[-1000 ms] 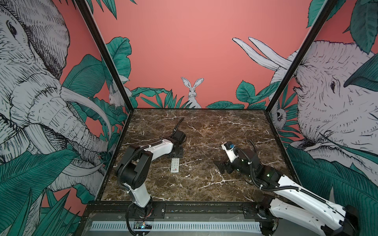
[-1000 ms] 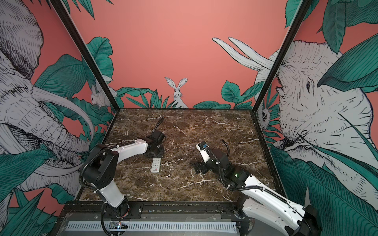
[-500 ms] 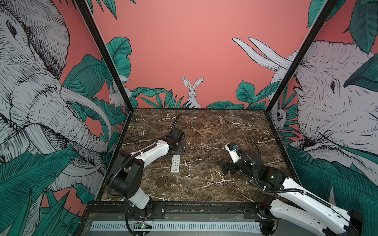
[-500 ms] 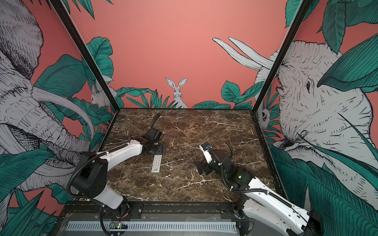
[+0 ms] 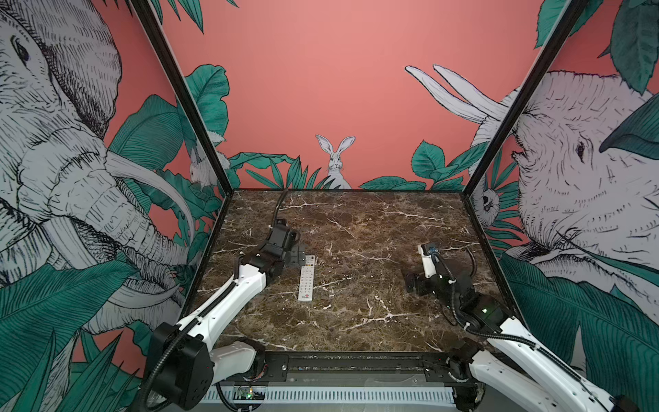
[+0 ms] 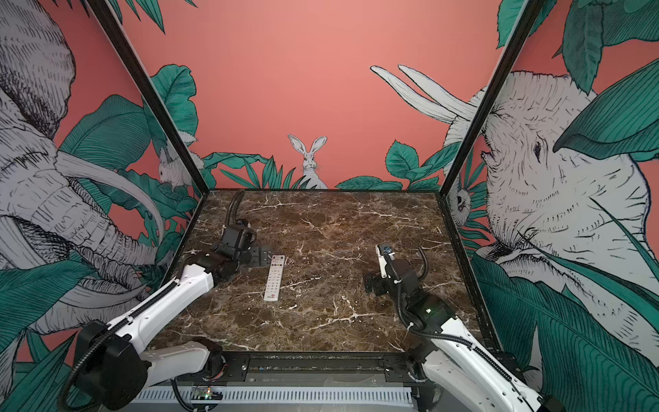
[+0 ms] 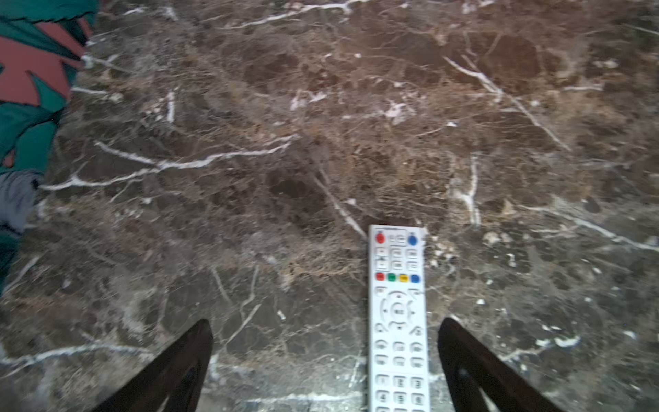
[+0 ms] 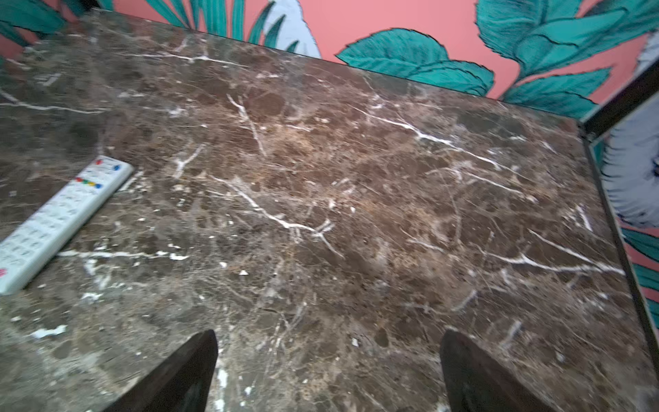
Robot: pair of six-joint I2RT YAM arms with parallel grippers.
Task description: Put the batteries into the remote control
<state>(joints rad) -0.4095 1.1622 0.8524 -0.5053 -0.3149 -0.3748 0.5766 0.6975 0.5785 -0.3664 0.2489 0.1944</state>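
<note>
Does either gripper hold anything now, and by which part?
Nothing is held: left gripper and right gripper are open, remote control lies free on the table.

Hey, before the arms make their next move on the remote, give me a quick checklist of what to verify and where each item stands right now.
1. Left tool open and empty: ok.
2. Right tool open and empty: ok.
3. Remote control flat on the marble table, gripped by neither tool: ok.
4. Remote's back facing up for loading: not ok; the buttons face up.
5. Batteries located: cannot tell; none shows in any view.
6. Batteries already inside the remote: cannot tell.
</note>
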